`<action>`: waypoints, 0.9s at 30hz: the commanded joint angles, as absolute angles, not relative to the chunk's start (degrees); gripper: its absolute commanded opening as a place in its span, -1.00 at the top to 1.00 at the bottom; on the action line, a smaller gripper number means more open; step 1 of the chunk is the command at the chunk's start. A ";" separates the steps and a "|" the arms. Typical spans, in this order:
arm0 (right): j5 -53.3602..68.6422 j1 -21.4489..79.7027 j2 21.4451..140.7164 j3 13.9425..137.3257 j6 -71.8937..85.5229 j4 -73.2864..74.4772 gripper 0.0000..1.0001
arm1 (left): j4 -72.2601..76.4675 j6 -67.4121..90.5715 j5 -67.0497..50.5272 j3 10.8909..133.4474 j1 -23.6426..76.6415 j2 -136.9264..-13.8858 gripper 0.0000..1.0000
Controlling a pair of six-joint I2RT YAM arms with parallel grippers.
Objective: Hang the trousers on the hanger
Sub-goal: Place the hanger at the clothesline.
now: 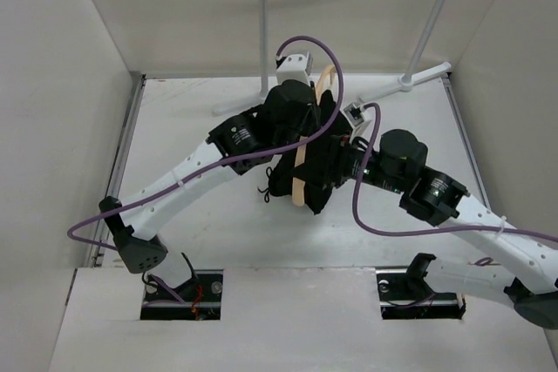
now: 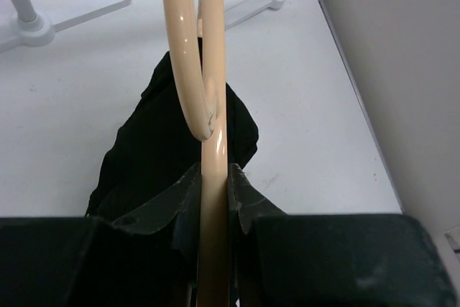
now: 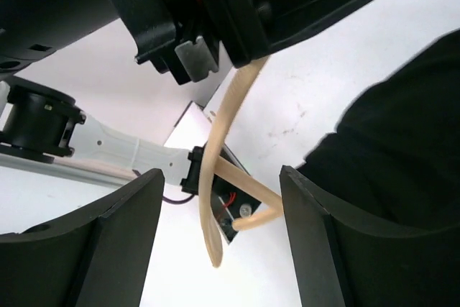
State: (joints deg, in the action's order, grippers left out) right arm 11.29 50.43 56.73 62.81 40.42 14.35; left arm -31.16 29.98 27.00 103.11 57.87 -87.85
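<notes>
The left tool (image 2: 214, 199) clamps the hanger (image 2: 213, 106) above the middle of the tabletop (image 1: 218, 224), the trousers (image 1: 324, 172) bunched black against it. The right tool (image 3: 219, 217) gapes empty: best it pinches a trouser edge and feeds it over the lower bar, hanger held steady.

My overhead camera looks down from behind both arm bases (image 1: 181, 289) over the whole table (image 1: 218, 233). My left wrist camera sits just behind the left gripper (image 2: 213, 177), facing along the hanger (image 2: 213, 106) toward the rail stand (image 2: 32, 23). My right wrist camera looks across and down past the hanger; all three share that hanger
</notes>
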 commanded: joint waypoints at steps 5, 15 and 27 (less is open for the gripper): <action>5.81 51.55 59.32 62.58 39.20 6.33 -0.30 | -24.08 29.53 27.16 105.47 59.46 -86.22 0.98; 5.89 50.85 56.52 59.42 44.46 0.36 0.74 | -20.40 30.58 27.16 99.42 56.82 -81.31 0.38; 14.32 38.02 59.32 65.47 44.21 0.53 0.82 | -16.52 31.81 27.68 86.58 47.52 -64.35 -1.00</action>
State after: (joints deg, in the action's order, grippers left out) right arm 11.22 40.45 59.16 59.33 46.72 7.49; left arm -18.98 31.64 26.57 88.79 49.78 -68.20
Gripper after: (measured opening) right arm 0.264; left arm 0.993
